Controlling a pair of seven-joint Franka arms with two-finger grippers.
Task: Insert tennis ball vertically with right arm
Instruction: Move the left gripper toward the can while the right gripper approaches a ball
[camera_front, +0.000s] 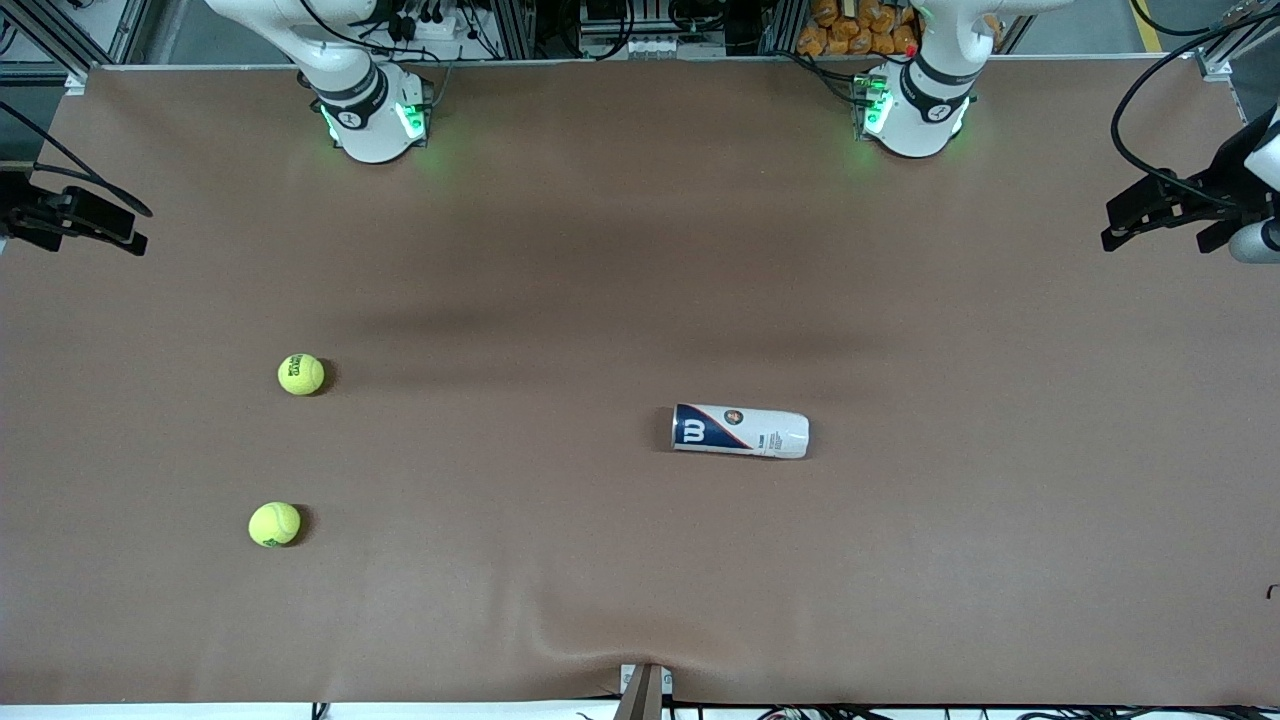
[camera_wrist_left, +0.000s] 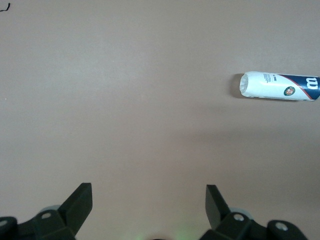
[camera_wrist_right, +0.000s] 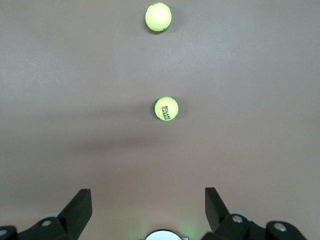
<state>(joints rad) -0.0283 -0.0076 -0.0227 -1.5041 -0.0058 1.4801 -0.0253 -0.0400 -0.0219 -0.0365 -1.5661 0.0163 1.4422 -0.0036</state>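
- The right end effector (camera_wrist_right: 148, 210) hangs high over the desk (camera_front: 640, 250) at the right arm's end, fingers spread wide and holding nothing.
- In the right wrist view it looks straight down, with two tennis balls well ahead of its fingertips.
- The farther tennis ball (camera_front: 301, 374) (camera_wrist_right: 166, 108), printed with dark lettering, lies on the desk toward the right arm's end.
- The nearer tennis ball (camera_front: 274, 524) (camera_wrist_right: 158, 17) lies closer to the desk's front edge, well apart from the first.
- The Wilson ball can (camera_front: 740, 431) (camera_wrist_left: 279, 86) lies on its side near the middle of the desk, somewhat toward the left arm's end; its pale end seems to be the open mouth, though that is hard to confirm.
- The left end effector (camera_wrist_left: 149, 210) waits high over the left arm's end of the desk, fingers wide, empty, pointing down.
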